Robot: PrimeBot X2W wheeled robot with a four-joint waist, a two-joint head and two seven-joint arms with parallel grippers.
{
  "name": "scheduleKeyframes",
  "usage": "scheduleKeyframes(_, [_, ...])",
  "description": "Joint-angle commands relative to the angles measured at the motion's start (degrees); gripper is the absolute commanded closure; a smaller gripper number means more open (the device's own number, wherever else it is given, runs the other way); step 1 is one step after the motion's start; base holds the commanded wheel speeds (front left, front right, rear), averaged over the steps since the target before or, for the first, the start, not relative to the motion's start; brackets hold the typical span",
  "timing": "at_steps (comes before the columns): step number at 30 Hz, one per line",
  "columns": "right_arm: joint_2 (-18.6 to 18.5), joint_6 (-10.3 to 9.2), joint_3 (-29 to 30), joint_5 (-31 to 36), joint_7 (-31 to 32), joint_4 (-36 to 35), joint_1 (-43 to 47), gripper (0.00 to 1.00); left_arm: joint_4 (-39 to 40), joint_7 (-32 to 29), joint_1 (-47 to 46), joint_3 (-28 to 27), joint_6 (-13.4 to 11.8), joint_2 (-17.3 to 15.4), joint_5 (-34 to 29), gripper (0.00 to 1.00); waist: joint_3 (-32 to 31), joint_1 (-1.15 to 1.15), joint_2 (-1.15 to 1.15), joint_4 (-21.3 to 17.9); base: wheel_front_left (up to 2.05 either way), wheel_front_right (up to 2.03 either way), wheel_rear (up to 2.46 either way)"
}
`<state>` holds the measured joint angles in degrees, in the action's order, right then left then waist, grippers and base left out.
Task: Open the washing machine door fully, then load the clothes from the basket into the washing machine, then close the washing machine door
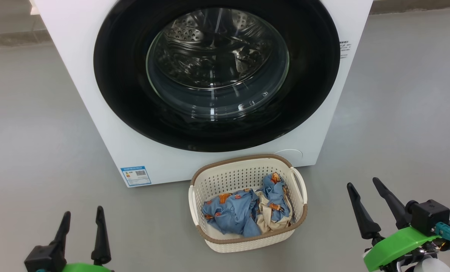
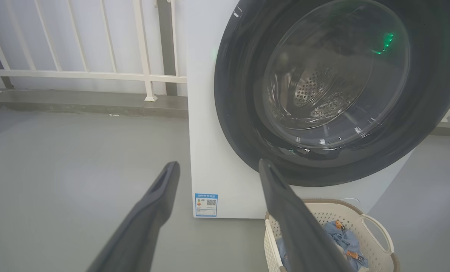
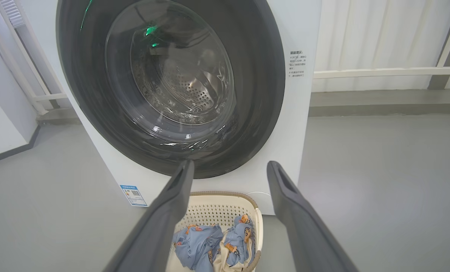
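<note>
The left end effector (image 1: 83, 210) and right end effector (image 1: 362, 182) are both spread and hold nothing. Between them, slightly ahead on the floor (image 1: 39, 132), sits the basket (image 1: 247, 158) holding the clothes (image 1: 232, 213). Just beyond it stands the washing machine (image 1: 77, 56), the washing machine door (image 1: 126, 75) closed.

I see a laundry balcony: washer (image 1: 77, 83) on grey floor (image 1: 28, 132), white railing (image 2: 77, 74) upper left of left wrist view.

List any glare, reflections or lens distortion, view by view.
Head view: even, soft light; small white highlights low on the glass window of the round glossy black washing machine door. Left wrist view: green glint on the glass, white railing bars fan out from wide-angle distortion. Right wrist view: green glints high on the glass too.
</note>
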<state>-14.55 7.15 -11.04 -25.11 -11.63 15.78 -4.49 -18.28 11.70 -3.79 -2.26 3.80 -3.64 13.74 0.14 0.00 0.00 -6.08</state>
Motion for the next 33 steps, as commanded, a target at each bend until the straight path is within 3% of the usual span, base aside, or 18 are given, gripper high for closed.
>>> scheduleKeyframes(1, [-1.47, 0.30, -1.19, 2.42, -1.15, -1.61, -2.88, 0.00, 1.65, 1.08, -2.67, -1.68, -0.57, -1.17, -2.50, 0.00, 0.06, 0.00, 0.00, -0.07, 0.00, 0.00, 0.00])
scheduleKeyframes(14, [-2.41, 0.34, -1.86, 10.94, -3.33, -2.18, -2.97, 0.00, 0.98, 3.27, -3.12, -2.23, -1.28, -1.67, -11.41, 0.00, -0.38, 0.00, 0.00, -0.84, 0.00, 0.00, 0.00])
scheduleKeyframes(33, [-1.56, 0.34, 0.49, 11.35, -3.37, -2.52, -2.02, 0.00, -1.74, 3.30, -3.35, -3.87, -0.80, -0.94, -9.57, 0.00, -0.89, 0.00, 0.00, -0.66, 0.00, 0.00, 0.00])
